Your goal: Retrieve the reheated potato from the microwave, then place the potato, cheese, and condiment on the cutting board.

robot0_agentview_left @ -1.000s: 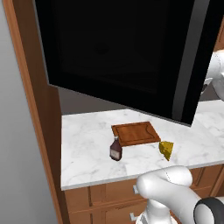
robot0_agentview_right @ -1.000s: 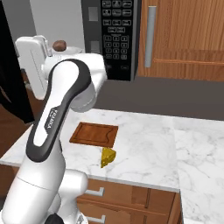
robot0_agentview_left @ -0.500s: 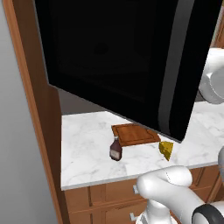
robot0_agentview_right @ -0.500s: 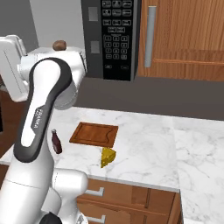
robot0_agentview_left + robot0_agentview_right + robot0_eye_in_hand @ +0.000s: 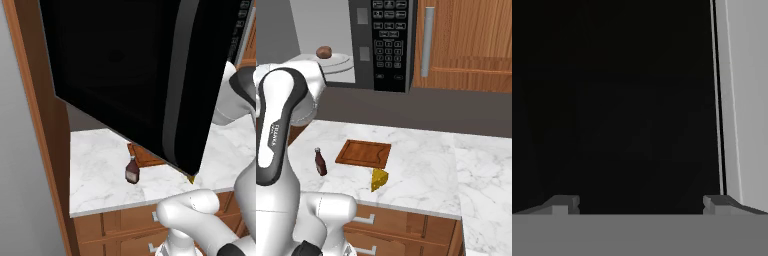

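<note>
— Can any writing be read?
— None; the keypad of the microwave [image 5: 388, 42] is too small, and the label of the condiment [image 5: 320, 162] is blurred.
— Where is the potato [image 5: 324, 51] seen?
— On the turntable. The door [image 5: 135, 75] is swung wide over the counter [image 5: 421, 170].
— And the gripper [image 5: 640, 202]?
— Spread wide before dark glass. The cheese [image 5: 379, 179] is set near the front edge, just beside the cutting board [image 5: 364, 153].

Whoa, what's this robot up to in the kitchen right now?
It is working at the microwave, whose dark door stands swung wide open. The potato sits inside on the turntable, not yet taken out. The gripper is open and empty, facing the dark glass of the door. Down on the marble counter, the cutting board is bare, with the condiment standing upright beside it and the cheese lying just off its front edge.
</note>
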